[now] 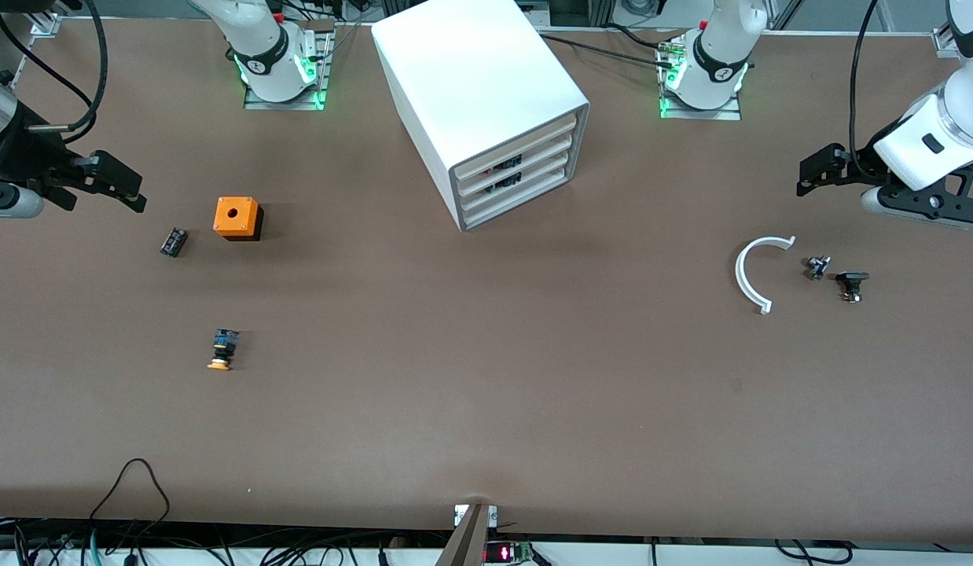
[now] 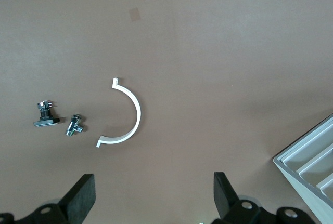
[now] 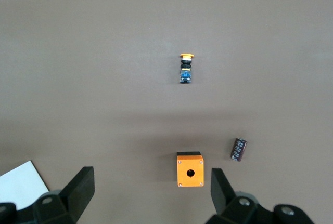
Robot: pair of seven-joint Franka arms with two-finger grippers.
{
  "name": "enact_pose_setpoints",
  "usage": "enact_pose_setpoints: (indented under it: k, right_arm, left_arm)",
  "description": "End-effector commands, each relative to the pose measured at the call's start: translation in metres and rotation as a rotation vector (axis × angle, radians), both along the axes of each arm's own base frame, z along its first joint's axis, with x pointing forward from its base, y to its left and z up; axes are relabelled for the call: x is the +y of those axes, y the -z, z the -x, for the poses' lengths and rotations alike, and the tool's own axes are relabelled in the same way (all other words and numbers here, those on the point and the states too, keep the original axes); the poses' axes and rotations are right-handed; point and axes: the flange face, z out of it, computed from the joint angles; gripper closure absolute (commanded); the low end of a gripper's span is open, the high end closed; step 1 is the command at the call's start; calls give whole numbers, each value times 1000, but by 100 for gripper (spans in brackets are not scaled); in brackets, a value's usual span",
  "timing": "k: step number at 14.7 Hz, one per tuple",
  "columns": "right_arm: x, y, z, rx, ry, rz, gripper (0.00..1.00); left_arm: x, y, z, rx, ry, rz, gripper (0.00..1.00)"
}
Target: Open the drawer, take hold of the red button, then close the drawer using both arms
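The white cabinet stands between the two arm bases, its grey-rimmed front turned toward the left arm's end. All its drawers are shut, and the drawer, second from the top, is flush with the others. The red-capped button is hidden. My left gripper hangs open and empty over the table at the left arm's end; its wrist view shows bare table between the fingers. My right gripper hangs open and empty at the right arm's end, beside the orange box.
The orange box with a hole, a small dark cylinder and an orange-yellow-capped button lie at the right arm's end. A white curved piece and two small metal parts lie below the left gripper.
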Motion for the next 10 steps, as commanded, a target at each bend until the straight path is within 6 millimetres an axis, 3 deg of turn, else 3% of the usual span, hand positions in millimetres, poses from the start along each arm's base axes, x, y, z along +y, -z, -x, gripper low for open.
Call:
enact_pose_setpoints:
  k: [1,4,7,10]
  right_arm:
    - [1,-4,3,-3,5,-20,1]
    - [3,-3,3,4,3,-18,1]
    - [2,28,-8,72,-10,-16,1]
    - [3,44,-15,82,7,-19,1]
  left_arm:
    - [-3,-6,4,0,-3,13,0]
    - [-2,-6,4,0,-3,13,0]
    - [-2,-6,4,0,-6,13,0]
    - [-3,-6,4,2,-7,16,0]
